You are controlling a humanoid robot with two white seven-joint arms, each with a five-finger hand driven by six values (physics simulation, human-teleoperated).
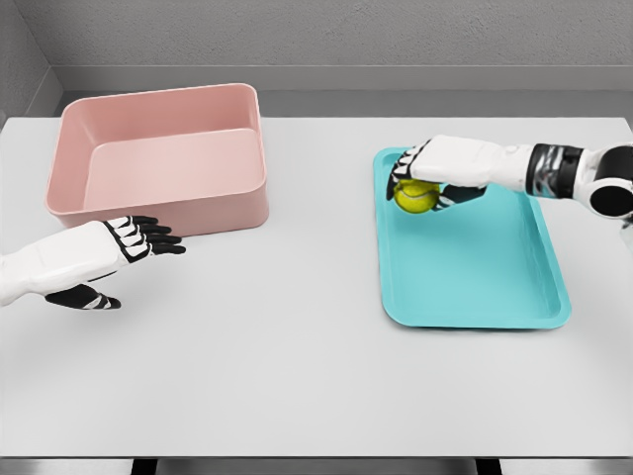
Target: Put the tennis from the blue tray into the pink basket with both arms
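Note:
A yellow tennis ball (415, 197) lies at the far left corner of the blue tray (485, 282). My right hand (427, 176) reaches in from the right and covers the ball from above, its fingers curled around it. The pink basket (163, 158) stands at the far left of the table, with nothing inside that I can see. My left hand (138, 240) hovers just in front of the basket's near wall, fingers stretched out flat and holding nothing.
The white table (297, 336) runs between the basket and the tray. A grey wall rises behind the table's far edge. Only the ball lies in the tray.

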